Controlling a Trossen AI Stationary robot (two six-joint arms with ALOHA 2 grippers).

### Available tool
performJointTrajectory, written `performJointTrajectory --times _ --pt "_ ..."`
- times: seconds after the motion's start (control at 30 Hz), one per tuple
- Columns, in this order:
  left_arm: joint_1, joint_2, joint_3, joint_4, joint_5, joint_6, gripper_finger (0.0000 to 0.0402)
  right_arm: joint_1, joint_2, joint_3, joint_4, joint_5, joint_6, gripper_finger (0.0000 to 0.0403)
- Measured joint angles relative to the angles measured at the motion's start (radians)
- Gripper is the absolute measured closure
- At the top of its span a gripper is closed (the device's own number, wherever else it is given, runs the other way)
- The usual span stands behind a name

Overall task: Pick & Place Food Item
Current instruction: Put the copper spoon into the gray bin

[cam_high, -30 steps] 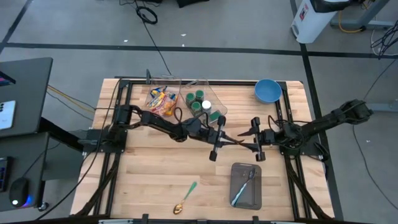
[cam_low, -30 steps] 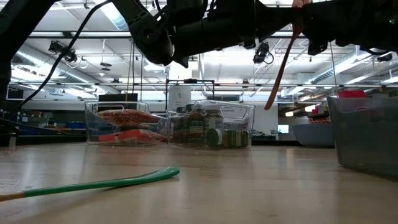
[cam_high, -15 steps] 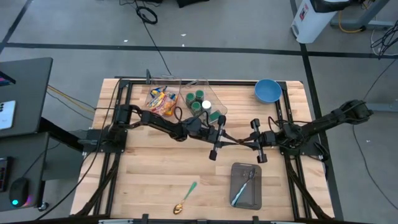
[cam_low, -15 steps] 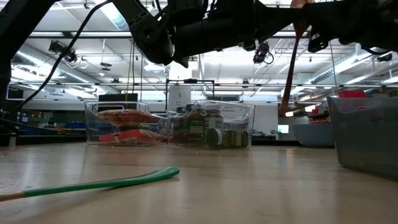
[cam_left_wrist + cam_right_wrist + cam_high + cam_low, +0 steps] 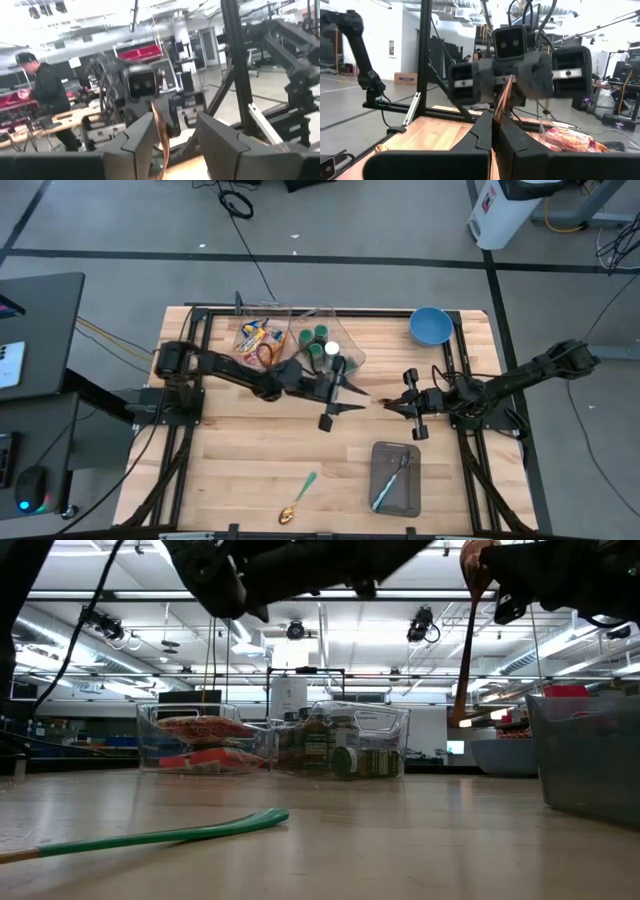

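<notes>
brown spoon hangs pinched in your right tool; left tool stands open, so carry it slowly.

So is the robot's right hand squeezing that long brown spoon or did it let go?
Squeezing. The right gripper is shut on the brown spoon, which hangs straight down from it.

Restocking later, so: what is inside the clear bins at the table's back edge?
The left clear bin holds colourful snack packets; the right clear bin holds green-lidded jars, one lid white. The left arm covers the bins' near edges.
</notes>
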Motion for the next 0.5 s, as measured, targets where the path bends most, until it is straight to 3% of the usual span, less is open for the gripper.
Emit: performJointTrajectory --times 0.17,0.33,0.5 --pt "-0.010 -0.101 -0.098 0.064 0.002 -0.023 0.0245 0.000 0.000 -0.005 0.026 -0.008 -0.012 0.0399" --pt "-0.037 -0.166 -0.190 0.077 0.002 -0.036 0.0244 0.001 0.000 -0.093 0.219 -0.015 -0.030 0.0399" --pt "-0.077 -0.194 -0.257 0.077 0.002 -0.066 0.0244 0.038 -0.006 -0.097 0.177 -0.076 0.023 0.0399"
